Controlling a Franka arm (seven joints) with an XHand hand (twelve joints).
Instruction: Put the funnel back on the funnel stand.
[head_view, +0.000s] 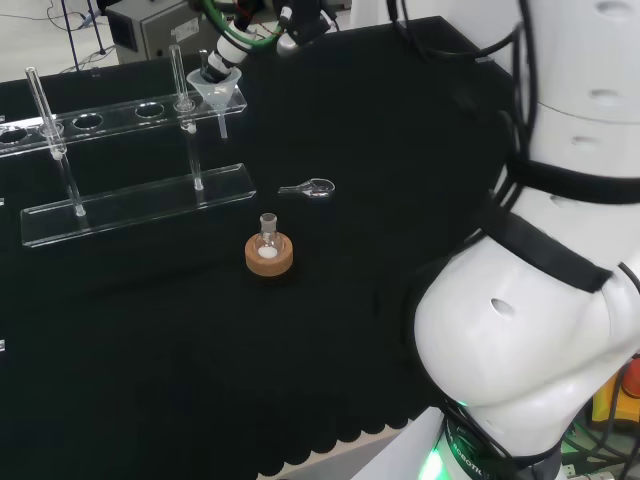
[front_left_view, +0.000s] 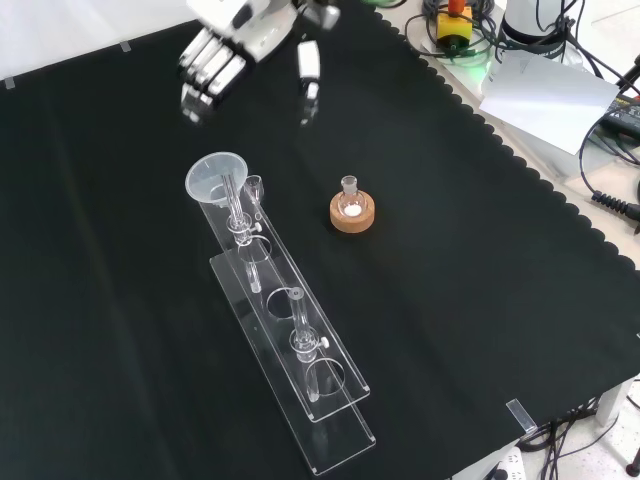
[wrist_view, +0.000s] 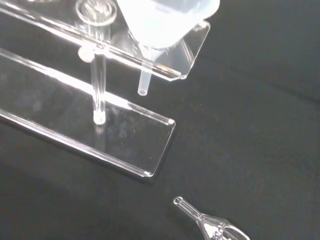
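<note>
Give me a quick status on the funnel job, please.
Hand open, clear of the funnel. Funnel seated in the stand's end hole, spout hanging through. Nothing in the way.

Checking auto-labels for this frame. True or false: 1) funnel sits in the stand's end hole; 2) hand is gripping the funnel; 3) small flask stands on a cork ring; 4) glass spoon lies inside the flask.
1) The funnel sits in the end hole of the funnel stand: true.
2) The hand grips the funnel: false; in the front view it is apart from the funnel, fingers fairly straight.
3) The flask stands on a cork ring: true.
4) The glass spoon lies in the flask: false; it lies on the cloth.
</note>
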